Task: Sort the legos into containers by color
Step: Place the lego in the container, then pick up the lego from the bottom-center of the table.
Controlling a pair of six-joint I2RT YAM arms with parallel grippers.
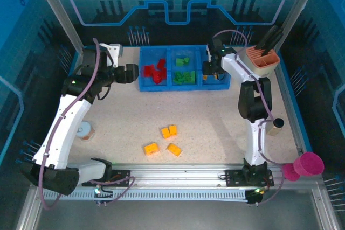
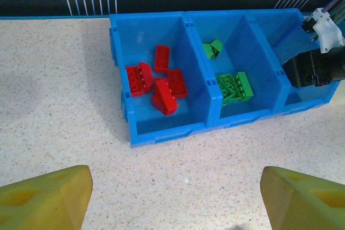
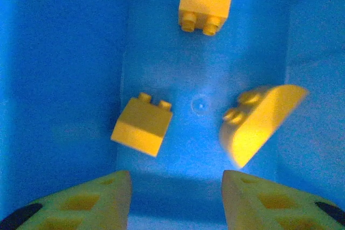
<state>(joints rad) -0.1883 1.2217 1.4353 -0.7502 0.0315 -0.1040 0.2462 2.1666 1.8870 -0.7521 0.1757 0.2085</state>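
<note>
The sorting is looking almost done, I think: in the blue tray (image 1: pixel 144 85) the red legos (image 2: pixel 164 96) are lying in the left box, the green legos (image 2: pixel 232 85) are lying in the middle box, and three yellow legos (image 3: pixel 141 124) are lying in the right box. Four loose yellow legos (image 1: pixel 151 148) are waiting on the counter (image 1: pixel 226 127), near the front and well apart from the tray. So the next move is probably calling for a tool to go down to one of them, close on it and carry it to the right box. The left arm (image 1: pixel 64 127) is reaching sideways, and the left tool (image 1: pixel 130 74) is hanging just beside the tray's left end with its fingers wide apart, holding nothing. The right arm (image 1: pixel 252 100) is bending over the tray, and the right tool (image 3: pixel 175 200) is pointing down into the right box, its fingers apart too and holding nothing.
</note>
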